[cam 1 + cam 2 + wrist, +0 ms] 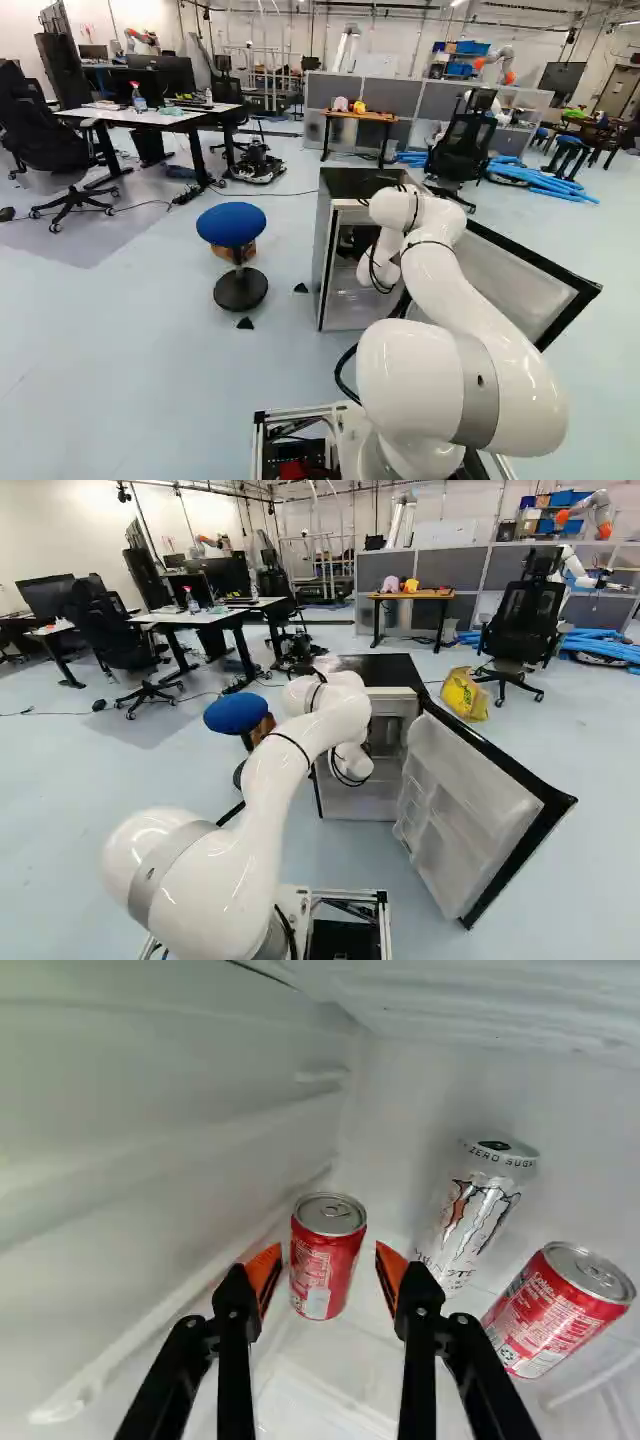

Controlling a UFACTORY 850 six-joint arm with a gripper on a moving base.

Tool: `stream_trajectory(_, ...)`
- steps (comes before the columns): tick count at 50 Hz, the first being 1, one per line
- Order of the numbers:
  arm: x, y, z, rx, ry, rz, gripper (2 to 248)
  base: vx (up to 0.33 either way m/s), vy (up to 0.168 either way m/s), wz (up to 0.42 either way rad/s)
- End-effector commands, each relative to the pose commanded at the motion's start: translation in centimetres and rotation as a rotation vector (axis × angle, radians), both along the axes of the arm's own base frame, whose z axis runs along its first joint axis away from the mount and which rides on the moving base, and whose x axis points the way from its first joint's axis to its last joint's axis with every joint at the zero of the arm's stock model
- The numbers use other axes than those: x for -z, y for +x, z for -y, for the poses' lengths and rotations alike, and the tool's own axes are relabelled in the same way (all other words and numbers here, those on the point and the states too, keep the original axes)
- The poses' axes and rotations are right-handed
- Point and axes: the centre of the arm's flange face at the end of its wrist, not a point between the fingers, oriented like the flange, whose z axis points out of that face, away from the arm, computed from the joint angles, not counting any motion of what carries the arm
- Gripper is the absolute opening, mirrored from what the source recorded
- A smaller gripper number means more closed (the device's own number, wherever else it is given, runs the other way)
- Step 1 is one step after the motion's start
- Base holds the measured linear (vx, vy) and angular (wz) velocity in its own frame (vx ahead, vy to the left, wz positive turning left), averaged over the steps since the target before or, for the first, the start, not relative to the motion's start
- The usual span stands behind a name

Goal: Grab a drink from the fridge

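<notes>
In the wrist view the gripper [329, 1258] stands open, orange-tipped fingers to either side of a small red can [326, 1275], with narrow gaps showing between pads and can. The can is upright near the inner side wall of the fridge. A tall silver-white can [476, 1215] stands by the back wall, and a second red can [556, 1312] is beside it, outside the fingers. The fridge [325, 250] has its door [465, 815] swung open. In both base views my arm's wrist [378, 270] reaches into it, and the fingers are hidden there.
A blue stool [232, 228] stands beside the fridge, on the side away from the door. Behind the door is a yellow bag [464, 694] on the floor. Desks [150, 115], office chairs and blue tubes [540, 180] are farther off. Other robots stand at the far wall.
</notes>
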Motion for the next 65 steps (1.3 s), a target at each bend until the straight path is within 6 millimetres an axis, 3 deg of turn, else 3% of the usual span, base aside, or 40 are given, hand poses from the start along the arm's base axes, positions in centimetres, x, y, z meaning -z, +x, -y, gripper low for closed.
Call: stream_trajectory(65, 1.1, 0.1, 0.0, 0.000, 0.000, 0.001, 149, 0.000, 0.000, 0.000)
